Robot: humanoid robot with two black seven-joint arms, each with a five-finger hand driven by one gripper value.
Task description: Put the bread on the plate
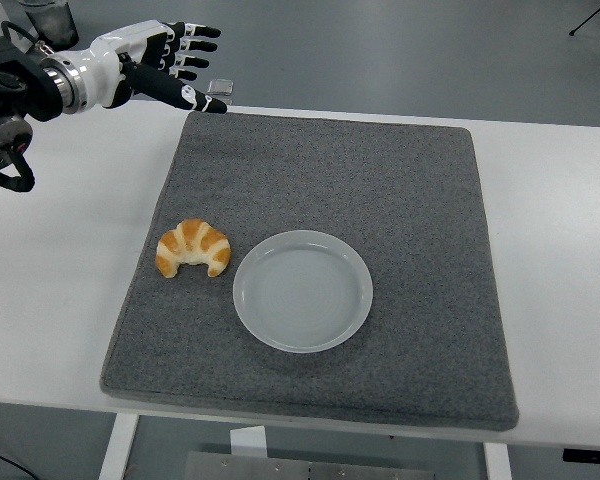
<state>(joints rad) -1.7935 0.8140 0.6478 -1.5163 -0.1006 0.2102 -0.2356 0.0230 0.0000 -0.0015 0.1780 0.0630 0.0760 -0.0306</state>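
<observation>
One grey mat (380, 200) covers the white table (550, 230).

A single head view looks down and forward from high up. The desk (560, 250) fills it, near edge at the bottom.

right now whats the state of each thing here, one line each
croissant: lying on the grey mat, just left of the plate, not held
plate: empty, flat on the mat
grey mat: spread flat on the white table
left hand: open, fingers spread, in the air over the table's far left corner, holding nothing
right hand: not in view
</observation>
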